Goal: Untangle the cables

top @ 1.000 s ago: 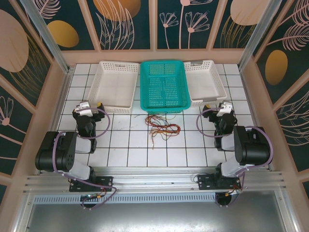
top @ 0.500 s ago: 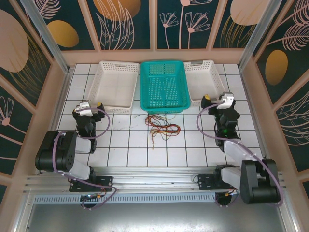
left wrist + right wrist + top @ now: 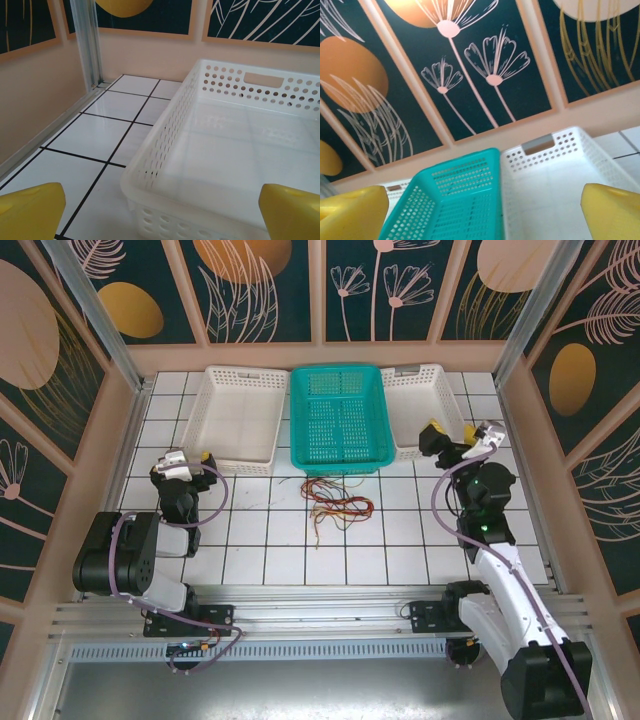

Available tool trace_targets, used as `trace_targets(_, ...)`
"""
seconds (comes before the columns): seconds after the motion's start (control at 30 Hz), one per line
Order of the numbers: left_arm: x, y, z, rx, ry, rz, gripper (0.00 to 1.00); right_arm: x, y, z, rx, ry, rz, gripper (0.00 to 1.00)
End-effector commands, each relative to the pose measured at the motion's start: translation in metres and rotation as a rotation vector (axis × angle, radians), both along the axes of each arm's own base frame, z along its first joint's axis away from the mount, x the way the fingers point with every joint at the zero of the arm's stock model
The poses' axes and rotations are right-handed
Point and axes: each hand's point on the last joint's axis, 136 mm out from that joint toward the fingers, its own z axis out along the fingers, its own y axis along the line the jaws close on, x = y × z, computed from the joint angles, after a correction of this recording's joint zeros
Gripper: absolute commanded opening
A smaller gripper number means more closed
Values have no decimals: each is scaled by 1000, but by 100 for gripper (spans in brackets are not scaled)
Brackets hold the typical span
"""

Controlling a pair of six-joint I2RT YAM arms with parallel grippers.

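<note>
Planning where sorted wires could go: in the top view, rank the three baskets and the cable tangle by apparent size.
Largest: left white basket and teal basket, which look about alike.
Next: right white basket.
Smallest: cables.

The left arm and right arm are showing black joints, white links and lilac cables; the left end effector and right end effector are wearing yellow pads.

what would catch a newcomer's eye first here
The bright teal basket stands at the far middle of the tiled table, between the left white basket and the right white basket. Just in front of it lies a small tangle of thin red, orange and yellow cables.
</note>
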Motion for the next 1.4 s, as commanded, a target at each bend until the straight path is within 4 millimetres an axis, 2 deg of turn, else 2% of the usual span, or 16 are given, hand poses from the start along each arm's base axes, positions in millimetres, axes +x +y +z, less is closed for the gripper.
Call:
trace_targets(0.0,1,2,8,4,-34,7,99,-1,18,-11,55,38,102,99)
trace_targets(0.17,0,2,10,3,-42,6,99,1,26,-17,110,53,144,99)
trace_targets(0.33,-5,9,25,-8,-54,49,99,7,36,-20,87,129,188,99)
trace_targets(0.5,-7,-1,37,-20,-34,-12,99,11,46,-27,48,183,229,99)
trace_targets(0.7,-19,-11,74,-173,-101,-52,99,11,60,-36,12,211,266,99)
trace_targets(0.83,-21,-4,88,-328,-41,17,99,12,73,-43,-26,241,287,99)
trace_targets(1.1,-15,-49,145,-566,8,-202,99,8,95,-54,-89,265,331,99)
trace_targets(1.2,-23,-48,150,-618,72,-174,99,7,102,-57,-103,276,349,99)
trace_targets(1.27,-26,-57,157,-596,103,-224,99,6,109,-60,-114,285,365,99)
trace_targets(1.37,-33,-73,150,-622,158,-308,99,5,120,-70,-148,319,391,99)
